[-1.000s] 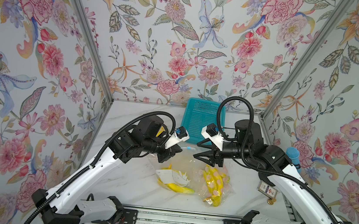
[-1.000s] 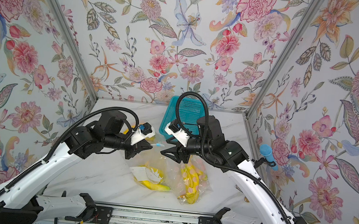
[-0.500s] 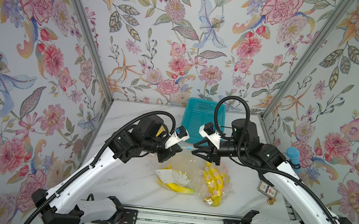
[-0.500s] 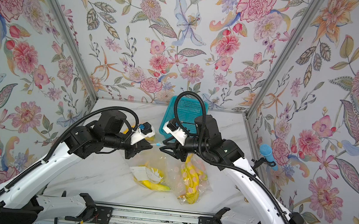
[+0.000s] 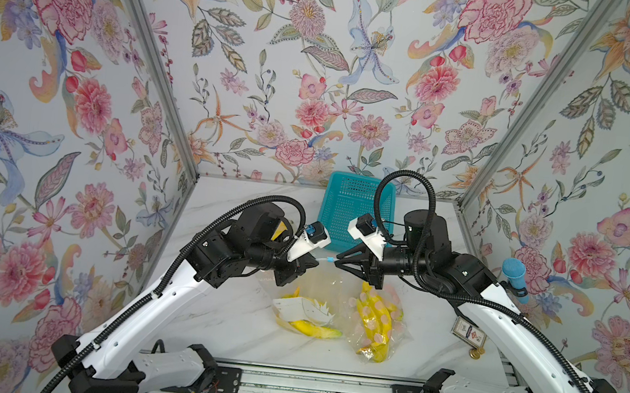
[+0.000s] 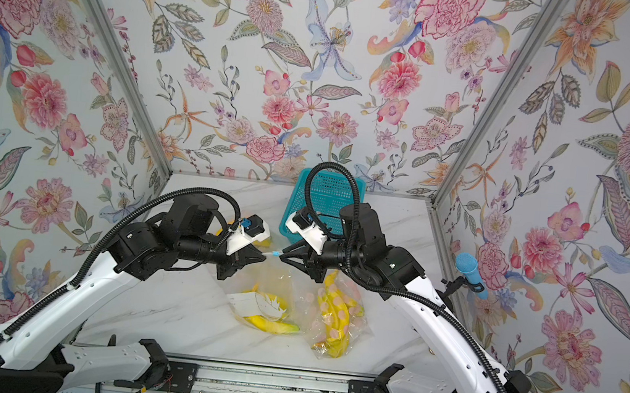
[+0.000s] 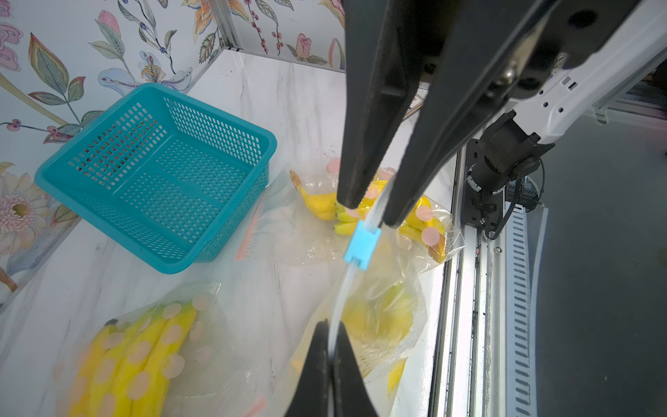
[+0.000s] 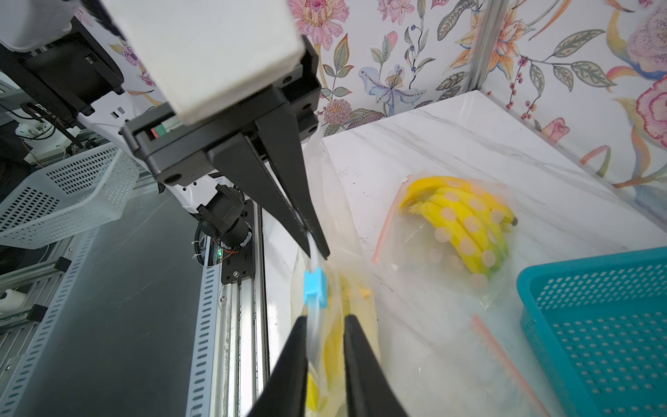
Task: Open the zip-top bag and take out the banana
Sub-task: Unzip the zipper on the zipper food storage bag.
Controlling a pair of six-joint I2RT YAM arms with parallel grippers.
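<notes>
I clamp the zip strip (image 7: 343, 289) with my left gripper (image 7: 330, 326); the slider (image 7: 362, 245) lies just beyond my right gripper (image 7: 368, 211), jaws slightly parted.

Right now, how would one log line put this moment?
left hand: shut on zip strip | right hand: open around strip by blue slider | banana: inside bag
</notes>
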